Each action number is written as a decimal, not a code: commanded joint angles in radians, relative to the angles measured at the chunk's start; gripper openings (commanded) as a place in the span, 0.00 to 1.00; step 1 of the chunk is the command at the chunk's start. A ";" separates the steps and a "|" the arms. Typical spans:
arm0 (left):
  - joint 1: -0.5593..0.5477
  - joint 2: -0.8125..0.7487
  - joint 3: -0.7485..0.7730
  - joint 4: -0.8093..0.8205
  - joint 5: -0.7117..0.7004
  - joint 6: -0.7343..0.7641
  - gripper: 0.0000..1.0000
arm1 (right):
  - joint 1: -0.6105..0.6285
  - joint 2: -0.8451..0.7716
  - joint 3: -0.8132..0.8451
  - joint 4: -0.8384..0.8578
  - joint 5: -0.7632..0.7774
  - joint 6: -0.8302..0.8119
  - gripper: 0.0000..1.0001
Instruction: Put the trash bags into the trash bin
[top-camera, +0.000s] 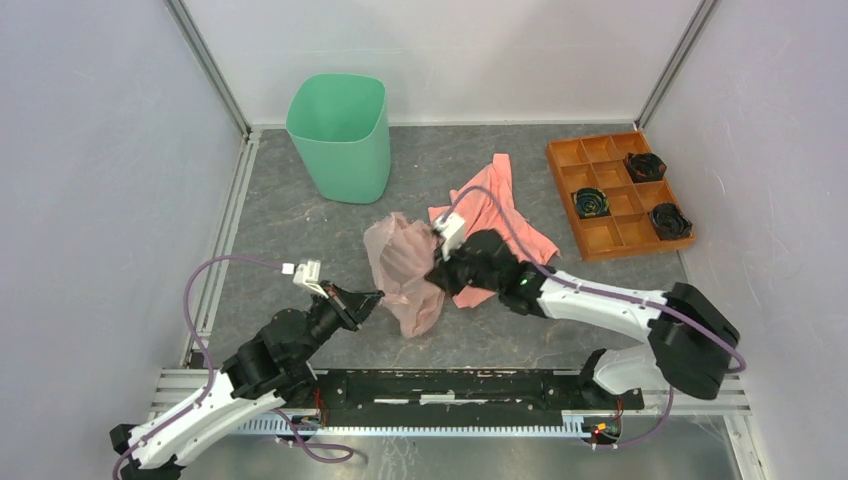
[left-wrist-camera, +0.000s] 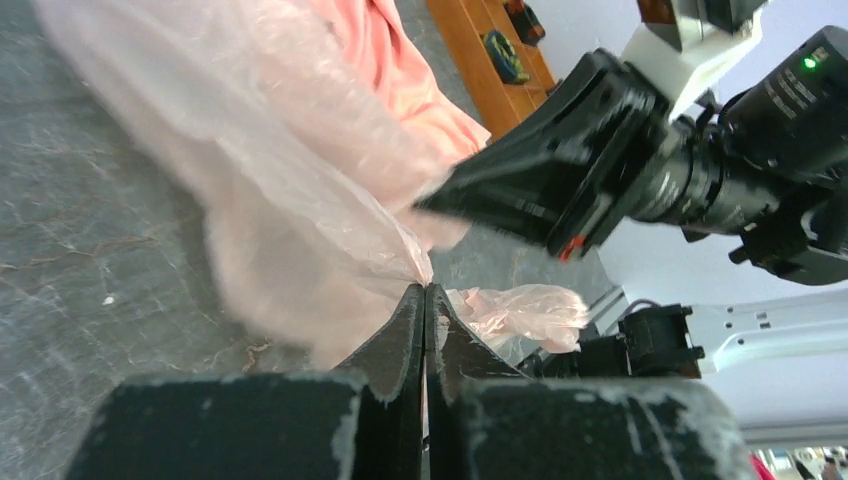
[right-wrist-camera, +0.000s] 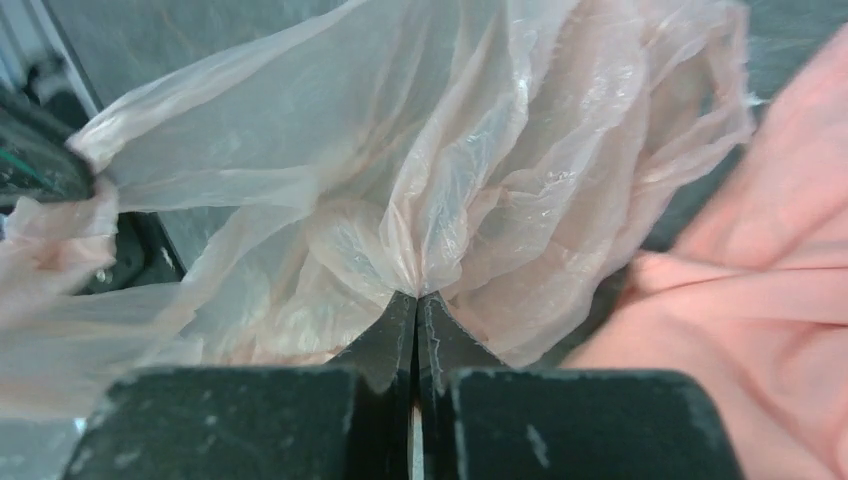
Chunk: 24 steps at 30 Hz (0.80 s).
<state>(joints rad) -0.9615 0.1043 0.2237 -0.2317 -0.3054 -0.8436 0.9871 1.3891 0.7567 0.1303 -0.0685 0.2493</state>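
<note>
The pale pink translucent trash bag (top-camera: 402, 268) hangs crumpled above mid-table, held on both sides. My left gripper (top-camera: 376, 297) is shut on its near left edge; the left wrist view shows the jaws pinching the film (left-wrist-camera: 300, 170) at the tips (left-wrist-camera: 425, 290). My right gripper (top-camera: 437, 270) is shut on the bag's right side; the right wrist view shows film (right-wrist-camera: 470, 150) bunched at the closed tips (right-wrist-camera: 416, 297). The mint-green trash bin (top-camera: 340, 135) stands upright and open at the back left, apart from the bag.
A salmon-orange cloth (top-camera: 495, 215) lies under and to the right of the right gripper, also in the right wrist view (right-wrist-camera: 760, 300). An orange compartment tray (top-camera: 618, 193) with black round parts sits at the back right. Frame posts stand at the back corners.
</note>
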 joint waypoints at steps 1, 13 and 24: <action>0.003 -0.037 0.110 -0.096 -0.127 0.031 0.02 | -0.228 -0.146 -0.079 0.190 -0.246 0.199 0.00; 0.002 -0.074 0.442 -0.361 -0.354 0.224 0.02 | -0.552 -0.112 -0.171 0.587 -0.659 0.589 0.00; 0.000 -0.095 0.552 -0.455 -0.366 0.214 0.02 | -0.586 0.040 -0.228 0.942 -0.770 0.815 0.00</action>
<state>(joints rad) -0.9615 0.0120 0.7219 -0.6338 -0.6270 -0.6601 0.4244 1.3941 0.5442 0.8524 -0.7792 0.9478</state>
